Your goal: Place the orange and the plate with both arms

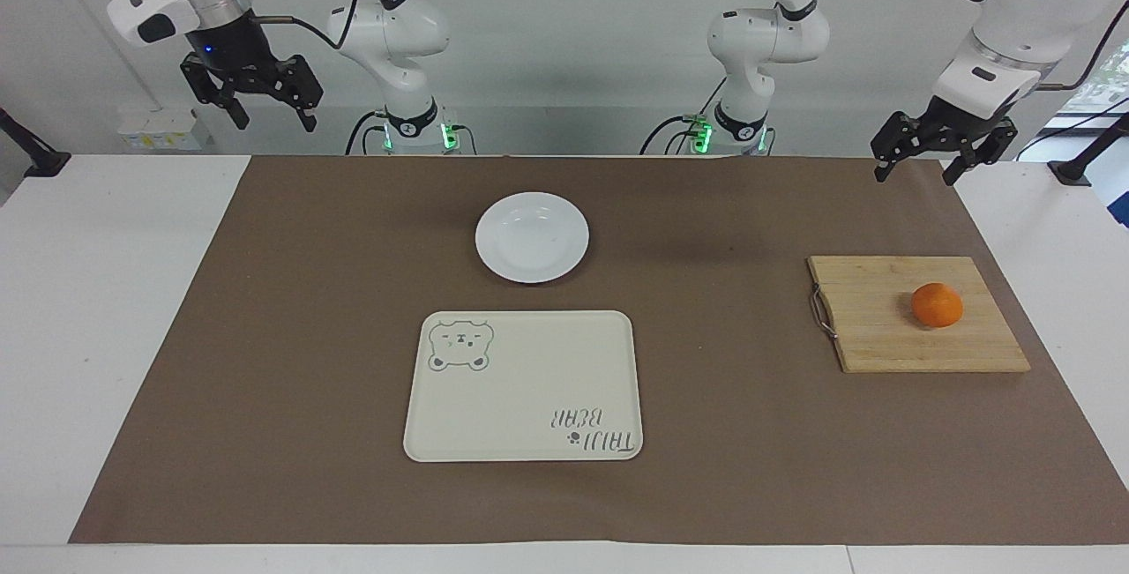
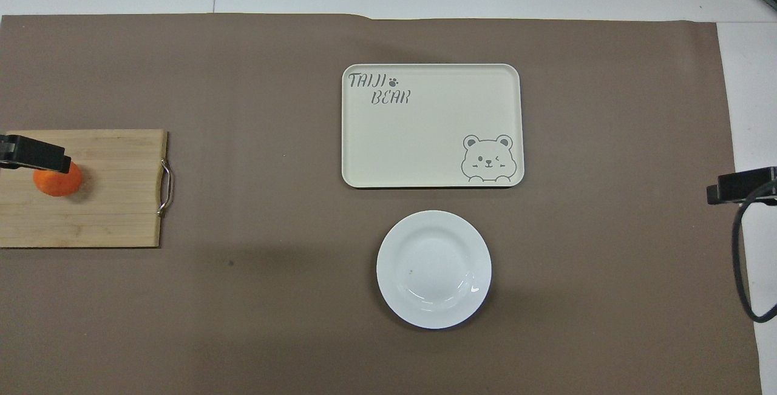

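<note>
Two white jointed arms, rounded glossy shells, showing across the top of the frame. Black bands ringing the joints; black cables looping off the upper links. Right arm (image 1: 388,36) wearing a silver wrist collar, a blue light glowing below it. Black two-fingered left gripper (image 1: 917,170) and right gripper (image 1: 273,120). Green lights glowing at both bases.

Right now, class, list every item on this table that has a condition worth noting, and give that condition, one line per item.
Small round orange fruit: whole, resting on the board.
Bamboo cutting board with metal handle: flat, holding the fruit.
Round glossy white plate: upright, nothing on it.
Cream rectangular bear tray: flat, nothing on it.
Left claw: open, raised, holding nothing.
Right claw: open, raised, holding nothing.
</note>
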You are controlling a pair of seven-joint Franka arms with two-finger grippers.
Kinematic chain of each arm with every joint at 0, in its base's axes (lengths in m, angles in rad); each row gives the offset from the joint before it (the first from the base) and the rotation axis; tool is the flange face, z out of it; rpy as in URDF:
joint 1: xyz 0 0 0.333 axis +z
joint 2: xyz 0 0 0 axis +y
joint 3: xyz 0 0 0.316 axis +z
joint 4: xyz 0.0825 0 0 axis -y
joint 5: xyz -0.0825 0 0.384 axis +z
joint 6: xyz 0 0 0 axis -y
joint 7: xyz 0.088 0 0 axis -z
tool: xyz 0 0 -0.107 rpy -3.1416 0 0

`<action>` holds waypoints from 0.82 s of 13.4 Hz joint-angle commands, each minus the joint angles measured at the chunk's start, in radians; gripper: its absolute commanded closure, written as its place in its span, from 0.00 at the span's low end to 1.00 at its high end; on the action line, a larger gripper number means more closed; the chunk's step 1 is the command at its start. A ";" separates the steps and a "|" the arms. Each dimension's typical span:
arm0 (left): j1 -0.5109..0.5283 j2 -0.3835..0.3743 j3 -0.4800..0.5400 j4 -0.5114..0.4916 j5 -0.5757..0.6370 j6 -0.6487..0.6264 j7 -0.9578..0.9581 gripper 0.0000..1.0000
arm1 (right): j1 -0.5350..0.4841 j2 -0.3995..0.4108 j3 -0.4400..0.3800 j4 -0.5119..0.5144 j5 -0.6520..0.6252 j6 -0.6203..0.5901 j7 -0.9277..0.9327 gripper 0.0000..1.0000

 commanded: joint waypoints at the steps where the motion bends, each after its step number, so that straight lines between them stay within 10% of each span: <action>1: -0.001 -0.016 0.002 -0.009 0.006 -0.007 -0.007 0.00 | -0.001 -0.014 0.008 -0.021 -0.034 0.017 -0.026 0.00; 11: -0.007 -0.010 0.002 -0.003 0.008 0.012 -0.010 0.00 | -0.002 -0.014 0.010 -0.021 -0.030 0.015 -0.031 0.00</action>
